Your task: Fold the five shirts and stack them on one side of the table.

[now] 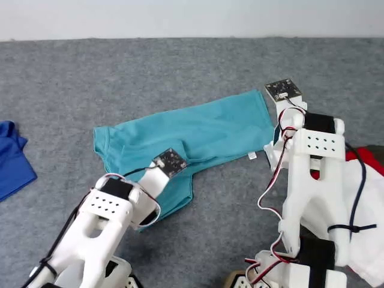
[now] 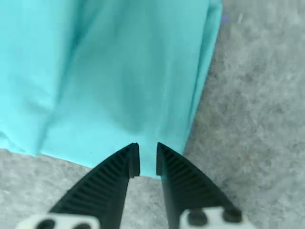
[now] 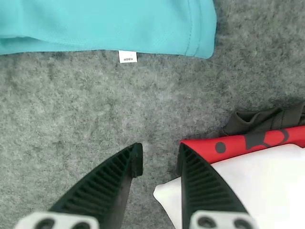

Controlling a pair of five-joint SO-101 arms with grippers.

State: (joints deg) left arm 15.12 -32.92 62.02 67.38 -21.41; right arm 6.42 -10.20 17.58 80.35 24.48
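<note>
Left pincer (image 2: 144, 160) narrow at hem of teal shirt (image 2: 119, 71), right pincer (image 3: 159, 160) wider above grey table (image 3: 71, 105)

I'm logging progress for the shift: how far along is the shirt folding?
Early. Done: possibly the blue shirt, lying alone at the left edge of the table; its fold is unclear. In hand: the teal shirt lies partly folded mid-table, left end effector open at its edge, right end effector open over bare table. Left: the red shirt, white shirt and a dark garment lie bunched together.
</note>
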